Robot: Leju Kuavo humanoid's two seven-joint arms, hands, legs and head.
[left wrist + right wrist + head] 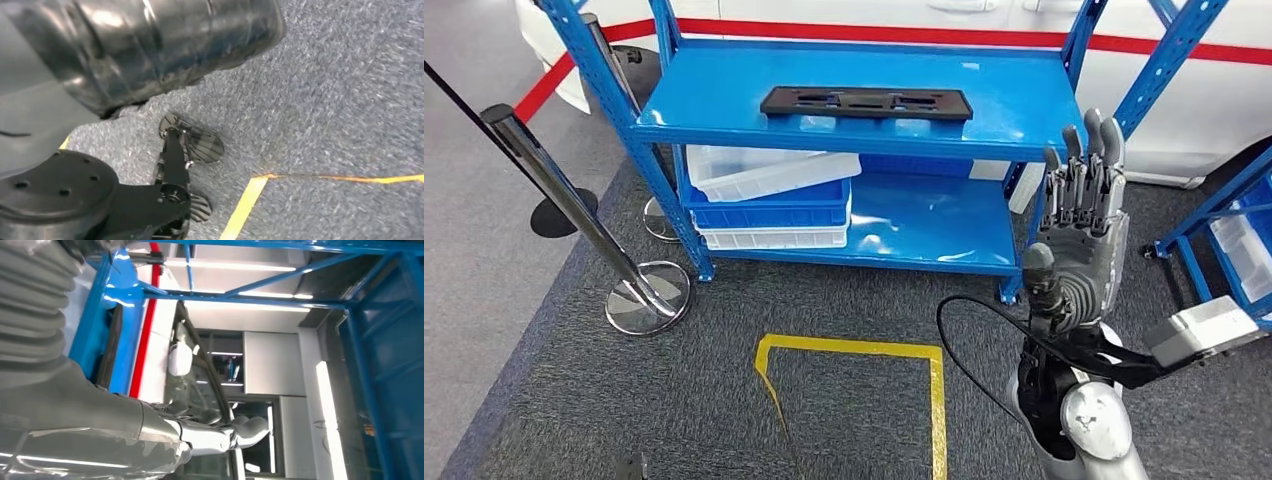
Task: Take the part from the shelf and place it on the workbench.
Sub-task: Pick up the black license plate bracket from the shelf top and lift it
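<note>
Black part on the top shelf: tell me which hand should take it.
Right. The right hand is raised with fingers apart beside the shelf, near the black part. The left wrist view faces carpet, so that arm probably hangs low.

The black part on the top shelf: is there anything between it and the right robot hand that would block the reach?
Nothing visible does. The black part lies flat and alone on the blue top shelf. The right robot hand is raised beside the shelf's right front post, fingers up and empty, so the way over the shelf edge looks free.
</note>
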